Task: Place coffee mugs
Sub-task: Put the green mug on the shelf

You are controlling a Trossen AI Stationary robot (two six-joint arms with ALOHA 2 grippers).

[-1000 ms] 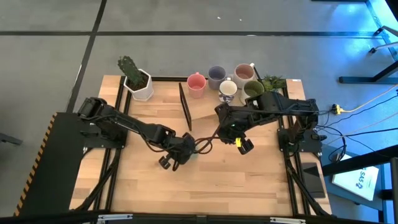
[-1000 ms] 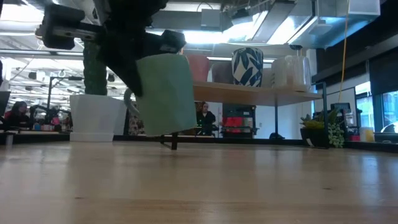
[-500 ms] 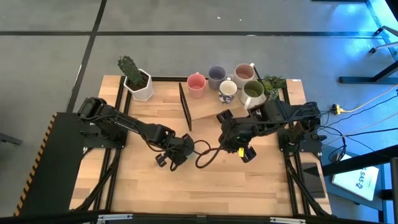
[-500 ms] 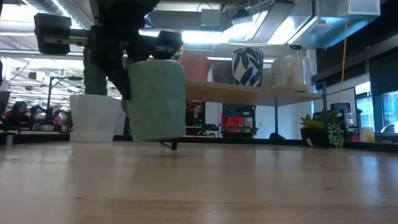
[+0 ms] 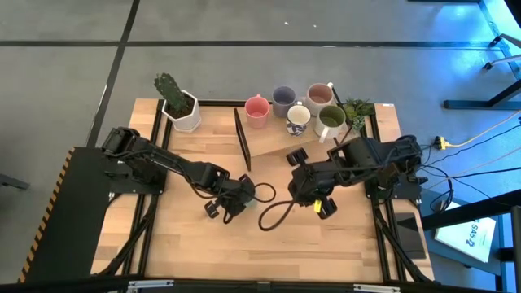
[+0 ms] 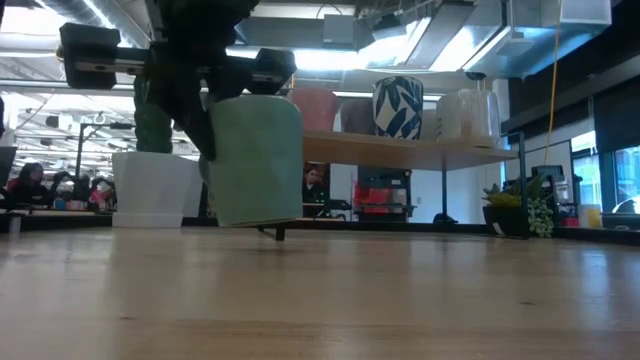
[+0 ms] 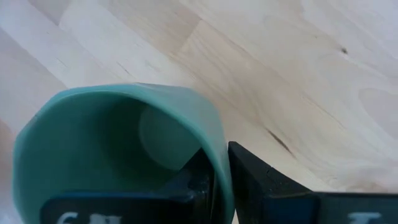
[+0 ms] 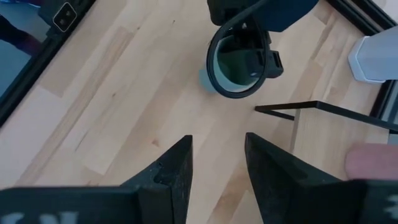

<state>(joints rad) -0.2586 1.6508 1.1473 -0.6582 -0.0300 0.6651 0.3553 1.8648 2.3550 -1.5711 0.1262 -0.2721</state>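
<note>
My left gripper [image 5: 230, 202] is shut on the teal green mug [image 6: 255, 160], near the table's middle. The mug stands upright; I cannot tell whether its base touches the wood. It also shows in the right wrist view as the teal mug [image 8: 227, 70]. My right gripper [image 5: 319, 203] is open to the mug's right and touches nothing; its fingers [image 8: 177, 165] point down at bare wood. The pink mug [image 5: 256, 108], lavender mug [image 5: 283, 99], mauve mug [image 5: 319, 96], white mug [image 5: 298, 118] and olive mug [image 5: 331, 118] stand on their bases on a raised shelf [image 5: 273, 142]. My left gripper pinches the teal mug's rim [image 7: 219, 158], with one finger [image 7: 193, 180] inside the cup and the other finger [image 7: 261, 183] outside its wall. It comes from above, pointing down. The mug hangs or stands upright below it, its opening facing up.
A white hexagonal cactus pot [image 5: 183, 110] stands at the far left corner, and a small green plant [image 5: 356, 107] at the far right. The shelf's black frame [image 5: 242, 138] rises just beyond the mug. A black cable loop [image 5: 273, 213] lies between the grippers. Bare wood lies toward the near edge.
The teal mug, tilted a second ago, has been turned upright in my left gripper and has come slightly lower. My right gripper has drawn back toward the near edge, away from the mug, staying open.
</note>
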